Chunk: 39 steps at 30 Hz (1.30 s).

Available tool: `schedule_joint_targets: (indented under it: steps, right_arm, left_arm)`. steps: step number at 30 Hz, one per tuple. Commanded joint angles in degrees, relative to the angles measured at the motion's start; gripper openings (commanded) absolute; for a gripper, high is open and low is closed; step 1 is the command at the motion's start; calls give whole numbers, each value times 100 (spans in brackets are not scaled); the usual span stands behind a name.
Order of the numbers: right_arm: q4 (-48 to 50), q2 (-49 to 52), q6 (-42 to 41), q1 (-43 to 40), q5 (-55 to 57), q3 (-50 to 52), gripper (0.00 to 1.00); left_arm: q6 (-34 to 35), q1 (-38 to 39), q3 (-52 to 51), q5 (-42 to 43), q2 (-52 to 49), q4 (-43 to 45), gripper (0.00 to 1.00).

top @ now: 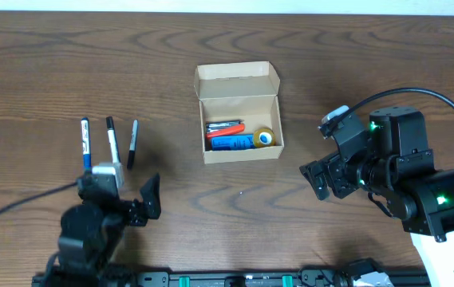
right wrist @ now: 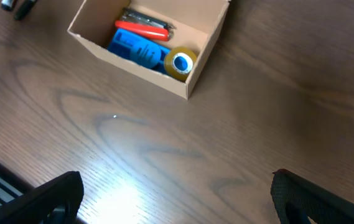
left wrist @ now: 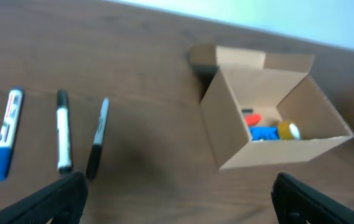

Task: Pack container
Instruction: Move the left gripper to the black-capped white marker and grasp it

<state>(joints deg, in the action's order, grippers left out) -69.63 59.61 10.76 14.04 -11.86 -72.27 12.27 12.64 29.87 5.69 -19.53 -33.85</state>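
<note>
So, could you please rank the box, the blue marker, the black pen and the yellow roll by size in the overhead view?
1. Box, largest.
2. Blue marker and black pen: about equal in length, marker slightly thicker, so tied.
3. Yellow roll, smallest.

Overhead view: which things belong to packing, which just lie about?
Job: tan cardboard box, lid open; inside it red-handled tool, flat blue item, yellow tape roll; probably the three slim markers left of it.
Lying about: only the right arm's black cable.
</note>
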Motion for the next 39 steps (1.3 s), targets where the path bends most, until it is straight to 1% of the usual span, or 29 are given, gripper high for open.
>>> schedule_joint_targets:
  steps: [1, 9, 13, 15, 23, 25, 27, 30, 32, 35, 39]
  right_arm:
    - [-4, 2, -61, -35, -37, -13, 99]
    - [-2, 2, -61, -35, -37, -13, 99]
    - [-4, 2, -61, -35, -37, -13, 99]
    - [-4, 2, -61, -35, -37, -13, 99]
    - [-2, 2, -61, -35, -39, -13, 99]
    - [-4, 2, -61, -35, -39, -13, 99]
    - [-4, 2, -61, -35, -39, -13, 99]
    - [-4, 2, -61, -35, -39, -13, 99]
    - [-4, 2, -61, -35, -39, -13, 99]
    - [-4, 2, -61, -35, -37, -13, 99]
    - [-4, 2, -61, -35, -37, -13, 99]
  left_arm:
    - [85, 13, 719, -166, -944, -225, 95]
    - [107, 13, 2511, -614, -3099, -1200, 95]
    - [-35, 13, 3034, -697, -3777, -1108, 95]
    - [-44, 13, 3040, -734, -3971, -820, 95]
    - [-109, 13, 3040, -863, -4457, -313, 95]
    - [-271, 11, 3040, -1025, -4518, -293, 95]
    - [-278, -42, 3040, -1388, -4610, -367, 95]
    - [-55, -289, 3040, -1657, -4795, -520, 95]
    - [17, -566, 3040, -1609, -4964, -544, 95]
    - [-22, -929, 3040, -1593, -5285, -531, 95]
    - [-160, -1152, 3040, -1596, -5775, -485, 95]
